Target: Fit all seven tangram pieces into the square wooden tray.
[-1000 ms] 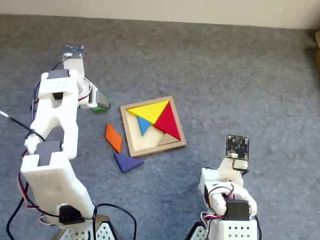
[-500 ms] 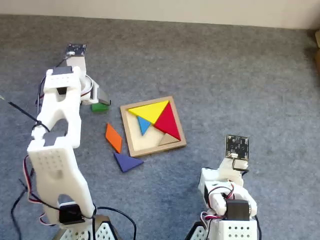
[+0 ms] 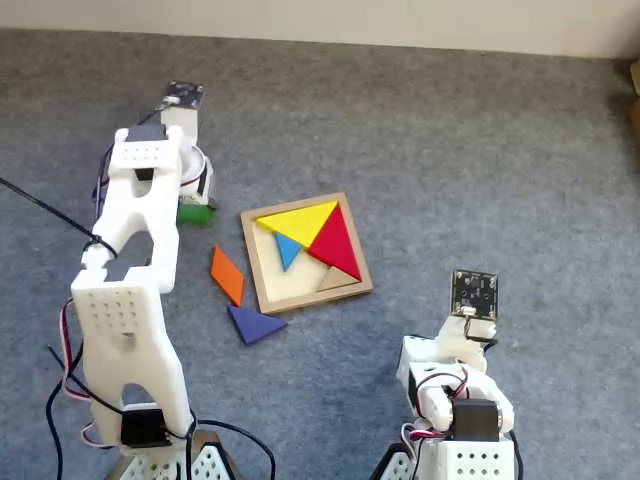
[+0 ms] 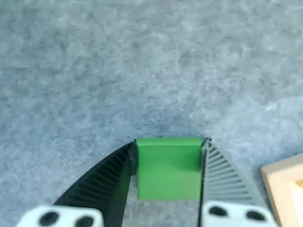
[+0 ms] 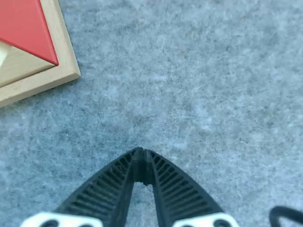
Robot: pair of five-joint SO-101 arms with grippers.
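Observation:
The square wooden tray (image 3: 352, 290) lies mid-carpet and holds a yellow triangle (image 3: 298, 220), a red triangle (image 3: 338, 244), a small blue triangle (image 3: 288, 250) and a tan triangle (image 3: 338, 279). An orange parallelogram (image 3: 227, 274) and a dark blue triangle (image 3: 256, 322) lie on the carpet left of the tray. My left gripper (image 4: 168, 142) is shut on the green square (image 4: 167, 166), and the green square (image 3: 196, 212) peeks out under the left arm, left of the tray. A tray corner (image 4: 283, 189) is close by. My right gripper (image 5: 141, 153) is shut and empty, near the tray corner (image 5: 52, 75).
Grey carpet covers the whole work area. The left arm's white body (image 3: 130, 290) stretches along the left side. The right arm's base (image 3: 455, 400) sits at the near right. Open carpet lies right of and beyond the tray.
The left arm has swung to the right, toward the tray, with the green square held in its gripper. The right arm has kept still.

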